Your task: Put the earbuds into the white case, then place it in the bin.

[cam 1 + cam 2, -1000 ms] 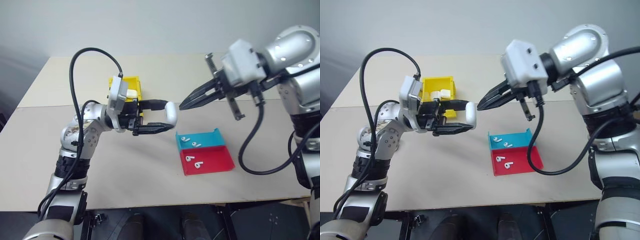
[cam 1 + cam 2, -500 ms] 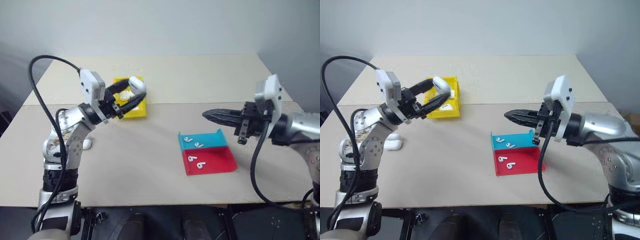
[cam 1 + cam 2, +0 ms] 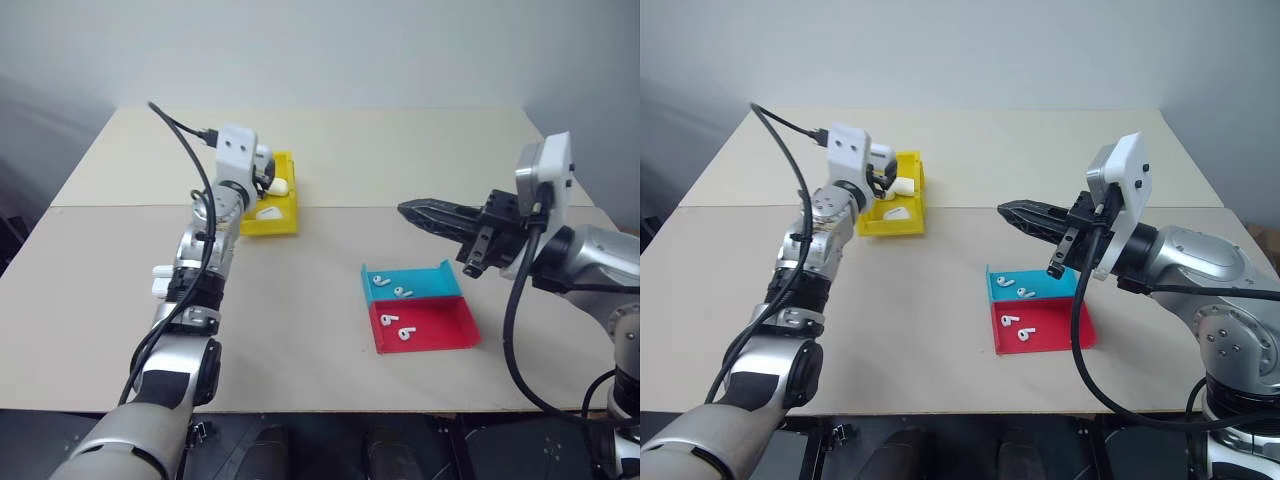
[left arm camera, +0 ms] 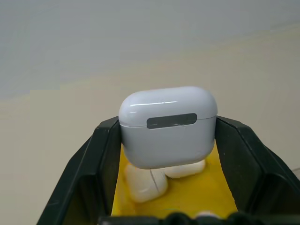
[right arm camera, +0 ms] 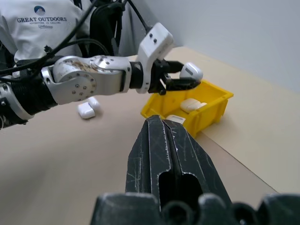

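Observation:
My left gripper [image 4: 166, 129] is shut on the white case [image 4: 167, 125], a glossy rounded box with its lid closed. It holds the case just above the yellow bin [image 5: 216, 101] at the table's back left. Three more white cases [image 5: 192, 105] lie inside the bin [image 3: 292, 192]. Several earbuds [image 3: 402, 292] lie in the blue-and-red tray [image 3: 442, 322] right of centre. My right gripper [image 3: 407, 210] is shut and empty, hovering level above the table behind the tray and pointing left toward the bin.
Two loose white cases [image 3: 160, 281] lie on the table beside my left arm, near the left edge. A person in a white shirt [image 5: 40, 21] stands beyond the table's left side. A seam [image 3: 350, 207] crosses the tabletop behind the tray.
My left arm swung the case from the table's middle back and left to over the yellow bin. My right gripper turned level, staying nearly in place, behind the tray.

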`<act>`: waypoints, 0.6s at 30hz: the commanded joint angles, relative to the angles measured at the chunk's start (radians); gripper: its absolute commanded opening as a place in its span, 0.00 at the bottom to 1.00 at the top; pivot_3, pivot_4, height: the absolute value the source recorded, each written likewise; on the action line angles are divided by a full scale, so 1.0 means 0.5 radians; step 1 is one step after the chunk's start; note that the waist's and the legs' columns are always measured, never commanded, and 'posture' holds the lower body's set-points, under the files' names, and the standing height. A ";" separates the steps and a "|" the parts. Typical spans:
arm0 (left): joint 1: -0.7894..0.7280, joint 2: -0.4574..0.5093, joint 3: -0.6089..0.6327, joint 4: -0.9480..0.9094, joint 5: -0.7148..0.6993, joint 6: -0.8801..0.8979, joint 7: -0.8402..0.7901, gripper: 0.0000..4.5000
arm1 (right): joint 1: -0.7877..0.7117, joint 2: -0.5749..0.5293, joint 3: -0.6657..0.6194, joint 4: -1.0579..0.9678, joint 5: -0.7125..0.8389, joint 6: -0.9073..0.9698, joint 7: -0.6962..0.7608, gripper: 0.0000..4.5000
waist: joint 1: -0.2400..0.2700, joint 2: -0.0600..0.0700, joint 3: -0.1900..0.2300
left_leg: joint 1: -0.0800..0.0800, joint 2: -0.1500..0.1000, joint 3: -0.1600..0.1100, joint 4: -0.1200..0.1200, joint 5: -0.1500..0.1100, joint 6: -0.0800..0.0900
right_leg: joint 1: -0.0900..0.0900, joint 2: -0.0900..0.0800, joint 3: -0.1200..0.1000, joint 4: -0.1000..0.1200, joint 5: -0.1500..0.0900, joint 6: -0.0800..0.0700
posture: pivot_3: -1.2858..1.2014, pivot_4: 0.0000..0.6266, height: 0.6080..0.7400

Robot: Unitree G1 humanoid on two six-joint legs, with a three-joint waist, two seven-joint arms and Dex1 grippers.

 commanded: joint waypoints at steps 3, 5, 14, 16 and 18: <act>-0.089 0.035 0.000 0.090 0.064 -0.201 0.009 0.96 | 0.000 -0.040 -0.103 -0.047 0.073 -0.029 -0.034 0.00 | -0.018 0.000 0.000 | -0.001 0.000 0.000 0.000 0.000 -0.001 | -0.001 0.000 0.000 0.000 0.000 0.000 | 0.52 0.24 1.00; -0.062 0.067 0.027 0.016 0.046 -0.209 -0.018 0.99 | 0.015 -0.049 -0.127 -0.051 0.093 -0.033 -0.043 0.00 | -0.018 0.000 0.000 | -0.001 0.000 0.000 0.000 0.000 -0.001 | -0.001 -0.001 0.000 0.001 0.000 0.000 | 0.52 0.24 1.00; 0.444 0.445 0.213 -1.065 -0.627 0.273 -0.914 0.99 | 0.095 -0.044 -0.153 -0.115 0.137 -0.103 -0.020 0.00 | -0.036 0.001 0.000 | 0.001 0.002 0.000 -0.001 0.000 -0.001 | -0.002 0.000 0.002 0.005 0.000 0.000 | 0.52 0.24 1.00; 0.662 0.623 0.254 -1.357 -0.796 0.363 -1.167 0.99 | 0.159 -0.023 -0.088 -0.104 0.000 -0.175 -0.021 0.00 | -0.043 0.001 -0.001 | 0.001 0.002 0.000 0.000 0.000 -0.001 | -0.002 0.000 0.002 0.005 0.000 0.000 | 0.52 0.24 1.00; 0.881 0.807 0.320 -1.605 -0.945 0.455 -1.364 0.99 | 0.238 -0.044 0.041 -0.106 -0.240 -0.284 -0.014 0.00 | -0.052 0.001 -0.001 | 0.003 0.002 0.000 0.000 0.000 -0.001 | -0.001 0.000 0.002 0.005 0.000 0.000 | 0.52 0.24 1.00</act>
